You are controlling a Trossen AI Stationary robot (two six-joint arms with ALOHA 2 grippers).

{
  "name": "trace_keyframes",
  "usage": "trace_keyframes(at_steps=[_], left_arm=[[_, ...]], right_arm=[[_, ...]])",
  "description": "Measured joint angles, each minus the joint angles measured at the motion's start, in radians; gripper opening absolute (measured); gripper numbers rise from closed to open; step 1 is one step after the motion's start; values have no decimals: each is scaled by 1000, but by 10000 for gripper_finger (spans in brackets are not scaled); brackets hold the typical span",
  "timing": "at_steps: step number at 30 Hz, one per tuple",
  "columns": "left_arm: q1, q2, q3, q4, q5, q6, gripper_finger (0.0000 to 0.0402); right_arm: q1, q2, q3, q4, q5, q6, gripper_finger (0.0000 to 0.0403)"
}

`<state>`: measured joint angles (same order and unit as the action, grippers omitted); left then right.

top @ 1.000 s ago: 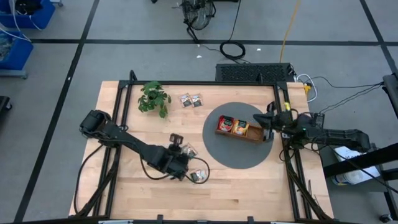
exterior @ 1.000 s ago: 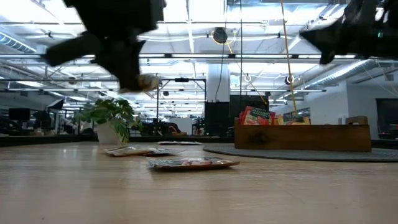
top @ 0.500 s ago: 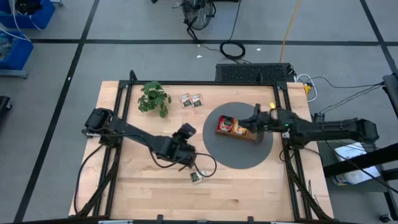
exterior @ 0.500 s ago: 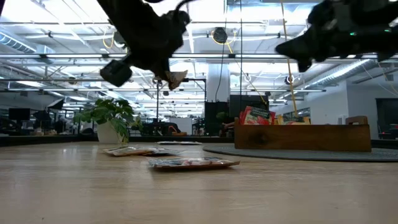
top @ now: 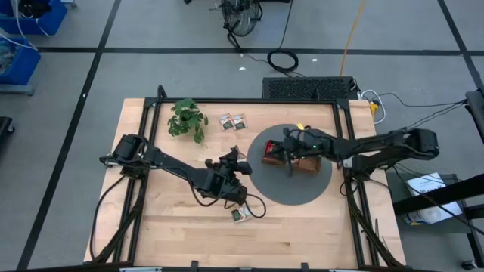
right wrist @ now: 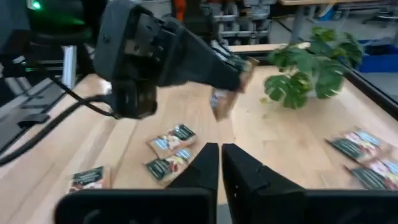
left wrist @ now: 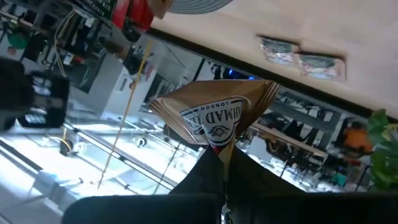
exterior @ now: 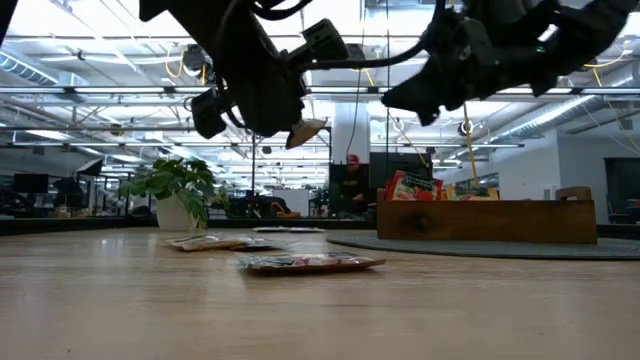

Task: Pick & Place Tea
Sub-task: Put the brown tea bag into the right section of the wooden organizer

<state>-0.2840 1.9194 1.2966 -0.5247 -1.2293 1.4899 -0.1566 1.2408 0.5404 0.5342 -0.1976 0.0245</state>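
My left gripper (top: pixel 236 157) is shut on a brown-gold tea sachet (left wrist: pixel 217 115) and hangs in the air above the wooden table, just left of the grey round mat (top: pixel 291 193). My right gripper (top: pixel 282 153) is shut and empty; it hovers over the left end of the wooden tray (top: pixel 306 162), facing the left gripper. Red and orange sachets (exterior: pixel 415 187) stand upright in the tray. Loose sachets lie flat on the table: two by the far edge (top: pixel 233 121), one toward the near edge (top: pixel 242 216), and others under the left arm (right wrist: pixel 171 140). My left gripper pinches the tea sachet between its two fingers at one narrow end (left wrist: pixel 220 142). The rest of the sachet fans out beyond the fingertips. It is lifted clear, high above the table, and tilted (exterior: pixel 306 130).
A small leafy plant (top: pixel 187 119) stands near the table's far left corner. The tray sits on the grey mat at the table's right side. Black frame rails run along the table's left and right edges. Bare wood lies between the mat and the near edge.
My left gripper, shut on the sachet throughout, has risen from low over the near middle of the table and moved toward the far right, toward the mat. My right gripper has swung left from the tray's right end to above its left end.
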Motion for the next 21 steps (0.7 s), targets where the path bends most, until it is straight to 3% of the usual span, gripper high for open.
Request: trace_keyframes(at_steps=[8,14,21], left_arm=[[-12,8,-4,20,14,58,4],[-16,8,-4,63,37,85,3],[-29,8,-4,102,60,122,2]], right_arm=[[-1,159,87,46,-25,0,114],[-1,272,148,70,-105,47,199],[-2,369,205,112,-226,110,241]])
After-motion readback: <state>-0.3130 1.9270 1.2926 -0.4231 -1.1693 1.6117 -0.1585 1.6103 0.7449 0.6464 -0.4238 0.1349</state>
